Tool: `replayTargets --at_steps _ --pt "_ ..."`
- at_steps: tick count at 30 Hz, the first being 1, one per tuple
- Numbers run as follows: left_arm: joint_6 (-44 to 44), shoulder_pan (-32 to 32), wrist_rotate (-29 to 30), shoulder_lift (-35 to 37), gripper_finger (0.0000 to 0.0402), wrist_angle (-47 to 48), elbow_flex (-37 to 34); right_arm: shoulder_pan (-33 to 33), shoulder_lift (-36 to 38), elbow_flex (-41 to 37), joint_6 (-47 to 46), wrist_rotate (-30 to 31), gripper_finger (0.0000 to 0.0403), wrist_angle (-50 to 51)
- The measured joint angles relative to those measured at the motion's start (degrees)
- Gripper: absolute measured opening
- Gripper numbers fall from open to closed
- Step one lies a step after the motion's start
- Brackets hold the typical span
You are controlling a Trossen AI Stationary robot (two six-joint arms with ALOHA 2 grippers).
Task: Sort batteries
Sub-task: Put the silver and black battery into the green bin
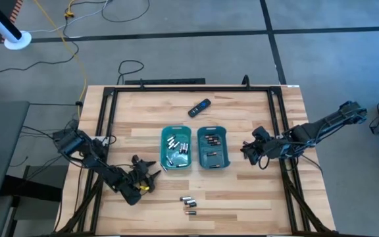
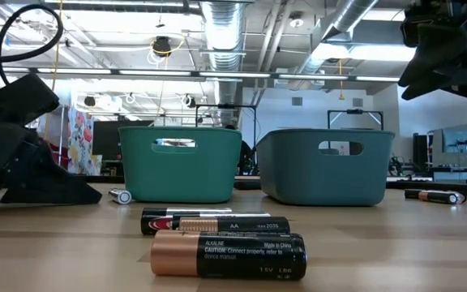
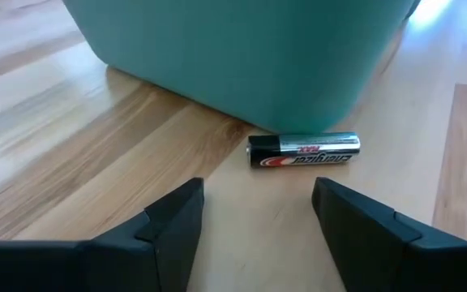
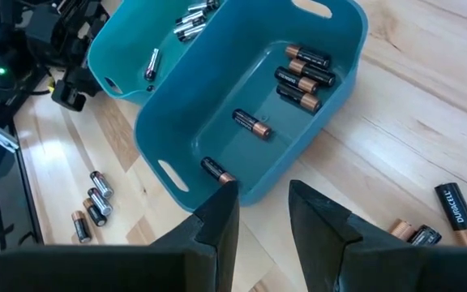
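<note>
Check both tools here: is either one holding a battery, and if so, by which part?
Nothing is held. The left tool stands open, low over a silver battery lying beside the left teal tray. The right tool is open and empty.

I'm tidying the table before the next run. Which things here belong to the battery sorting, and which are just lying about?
Belongs to the job:
- left teal tray with silvery batteries
- right teal tray with coppery-ended batteries
- loose batteries on the table's near side
- silvery battery before the open left pincer

Just lying about:
- black remote
- cables on the floor
</note>
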State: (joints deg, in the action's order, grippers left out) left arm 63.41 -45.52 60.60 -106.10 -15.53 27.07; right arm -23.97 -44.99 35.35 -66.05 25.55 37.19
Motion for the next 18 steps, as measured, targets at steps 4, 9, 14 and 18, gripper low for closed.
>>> replayTargets --at_steps 4,9,14,18 --pt "-0.13 0.92 -0.23 0.0 0.0233 -0.41 0.0 0.0 0.0 0.0 -1.01 -0.03 0.0127 0.02" --pt "-2.61 2.33 -0.58 -0.04 0.0233 -3.54 0.02 0.0 0.0 0.0 -1.61 -0.06 0.0127 0.02" --pt "-5.79 2.51 -1.81 -0.07 0.0233 -5.22 0.22 0.02 0.0 0.0 -1.65 -0.06 0.0127 -0.01" --pt "-7.33 2.51 -1.26 -0.11 0.0233 -5.38 0.31 0.02 0.0 0.0 -1.71 -0.06 0.0127 -0.02"
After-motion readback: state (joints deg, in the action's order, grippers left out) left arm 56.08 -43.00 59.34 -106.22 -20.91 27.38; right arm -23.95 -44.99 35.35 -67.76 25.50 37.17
